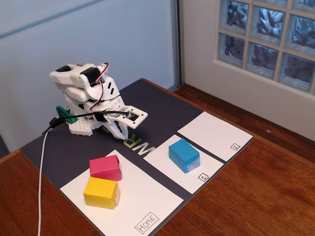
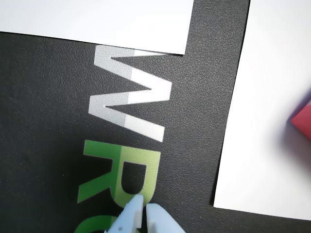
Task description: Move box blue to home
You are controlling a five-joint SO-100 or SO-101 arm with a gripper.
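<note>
The box blue (image 1: 184, 155) is a cyan block resting on the small white sheet numbered 1 (image 1: 199, 173), right of centre in the fixed view. Home (image 1: 147, 196) is the large white sheet at the front, labelled at its near corner. The white arm is folded at the back left, and its gripper (image 1: 119, 129) hangs low over the dark mat, well left of the box blue. In the wrist view the gripper (image 2: 144, 208) is shut with nothing between its fingertips, over green lettering. The box blue is out of the wrist view.
A pink block (image 1: 105, 167) and a yellow block (image 1: 101, 192) lie on home's left part. The pink block's corner (image 2: 303, 121) shows at the wrist view's right edge. A second small sheet numbered 2 (image 1: 214, 135) lies behind. The dark mat (image 1: 162, 110) covers a wooden table.
</note>
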